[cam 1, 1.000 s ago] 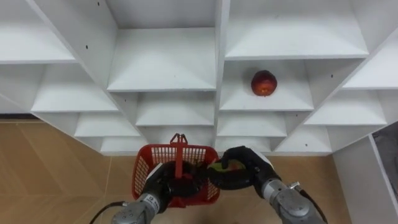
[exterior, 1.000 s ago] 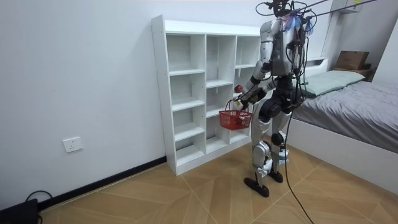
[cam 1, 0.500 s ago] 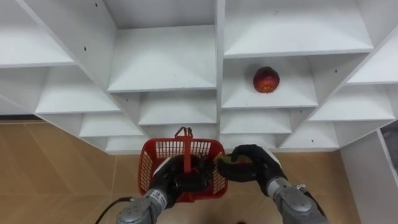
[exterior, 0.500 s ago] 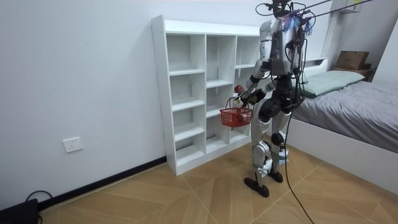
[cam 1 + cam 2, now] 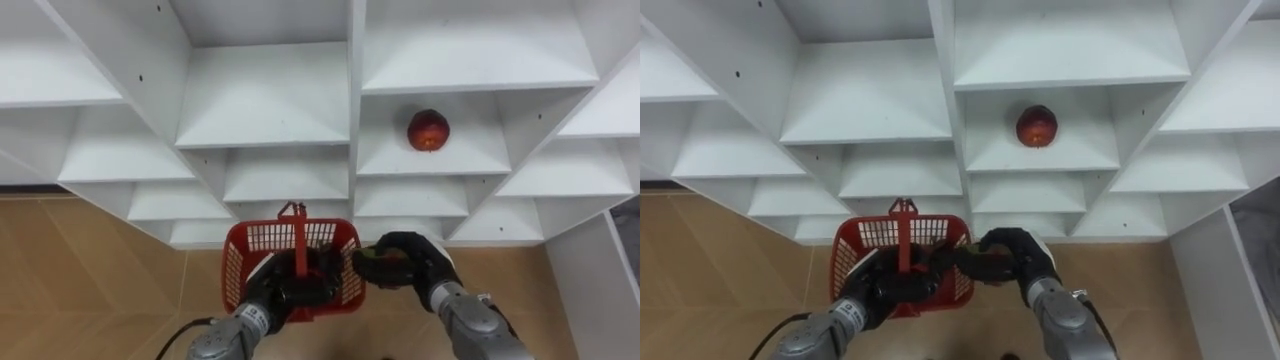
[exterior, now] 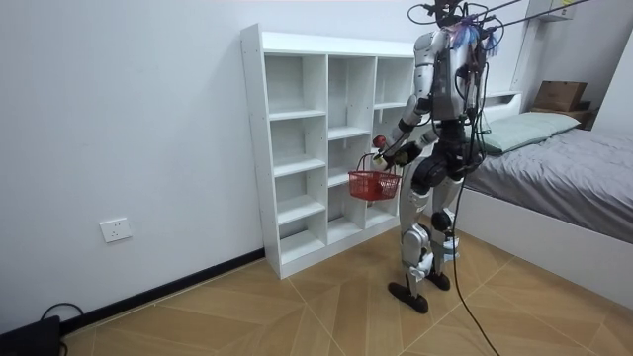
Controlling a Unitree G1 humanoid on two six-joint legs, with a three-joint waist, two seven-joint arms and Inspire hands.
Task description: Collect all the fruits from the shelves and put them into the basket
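I stand before the white closet [image 5: 262, 95] with a red mesh basket [image 5: 255, 250] hanging low in front of me. My left hand [image 5: 272, 296] is curled round the top of the basket's upright handle [image 5: 298, 232]. My right hand [image 5: 412, 258] is shut on a small greenish fruit [image 5: 374, 260], right at the basket's right rim. A red apple [image 5: 427, 129] lies on a shelf in the right column, above and beyond my right hand. In the room view the basket [image 6: 374, 185] hangs at hip height close to the closet [image 6: 297, 148].
The other shelf compartments hold nothing. Wooden floor [image 5: 90, 260] runs below the closet to the left. A white side panel [image 5: 590, 290] stands at the lower right. A bed [image 6: 574, 188] lies behind me on the room view's right.
The basket has risen slightly. My right hand with the fruit has moved a little to the right, along the basket's right rim.
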